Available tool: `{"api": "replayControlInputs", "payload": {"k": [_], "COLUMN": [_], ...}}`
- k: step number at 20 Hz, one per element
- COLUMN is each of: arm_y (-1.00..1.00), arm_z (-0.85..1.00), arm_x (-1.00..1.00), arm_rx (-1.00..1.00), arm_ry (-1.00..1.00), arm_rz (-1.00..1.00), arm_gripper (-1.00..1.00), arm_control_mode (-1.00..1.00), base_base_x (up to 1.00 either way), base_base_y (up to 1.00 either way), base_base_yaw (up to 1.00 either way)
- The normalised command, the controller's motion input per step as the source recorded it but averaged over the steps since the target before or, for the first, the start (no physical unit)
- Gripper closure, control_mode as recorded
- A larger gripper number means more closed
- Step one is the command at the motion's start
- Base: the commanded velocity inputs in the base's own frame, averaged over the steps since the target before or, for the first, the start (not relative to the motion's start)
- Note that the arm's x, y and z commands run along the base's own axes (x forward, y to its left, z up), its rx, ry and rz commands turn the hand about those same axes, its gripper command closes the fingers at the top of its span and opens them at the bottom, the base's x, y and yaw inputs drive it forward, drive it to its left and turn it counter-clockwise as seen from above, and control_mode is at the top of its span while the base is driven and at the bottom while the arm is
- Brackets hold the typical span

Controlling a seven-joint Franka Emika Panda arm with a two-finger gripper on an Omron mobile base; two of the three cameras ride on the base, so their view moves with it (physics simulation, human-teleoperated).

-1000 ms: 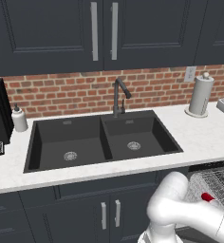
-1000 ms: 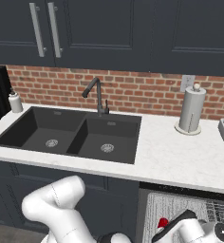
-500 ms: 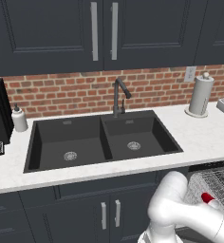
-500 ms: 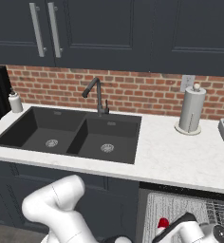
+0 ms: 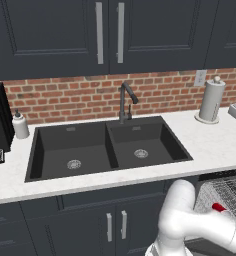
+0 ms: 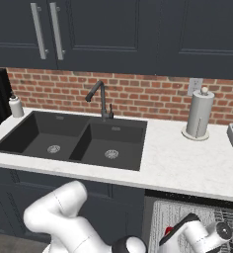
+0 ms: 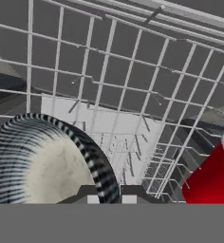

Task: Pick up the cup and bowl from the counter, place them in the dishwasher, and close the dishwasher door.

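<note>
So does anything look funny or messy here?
Nothing looks spilled or broken. The striped bowl is held over the dishwasher's wire rack, and the red cup sits in it. The bowl is held on its side rather than flat, with the gripper shut on its rim.

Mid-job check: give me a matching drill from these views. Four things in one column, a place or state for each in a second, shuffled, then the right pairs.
Things:
1. cup
2. bowl
3. paper-towel roll
4. soap bottle

Places or states:
A. upright on the counter beside the wall outlet
B. red, over the dishwasher rack, at the right edge of the hand view
C. on the counter left of the black sink, beside the brick wall
D. black-and-white striped, right at the shut gripper's tips

Pairs: 1-B, 2-D, 3-A, 4-C
</note>
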Motion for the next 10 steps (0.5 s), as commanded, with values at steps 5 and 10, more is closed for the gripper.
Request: {"api": "replayControlInputs", "payload": {"k": [5,10], "arm_y": [0.00,0.00], "arm_z": [-0.36,-0.41], "arm_x": [0.22,0.13], "arm_rx": [0.04,0.05], "arm_ry": [0.00,0.00], "arm_rz": [-0.02,-0.02], "arm_gripper": [1.00,1.00], "arm_control_mode": [-1.00,-1.00], "base_base_x": [0.00,0.00], "base_base_y": [0.00,0.00], "base_base_yaw": [0.00,0.00]}}
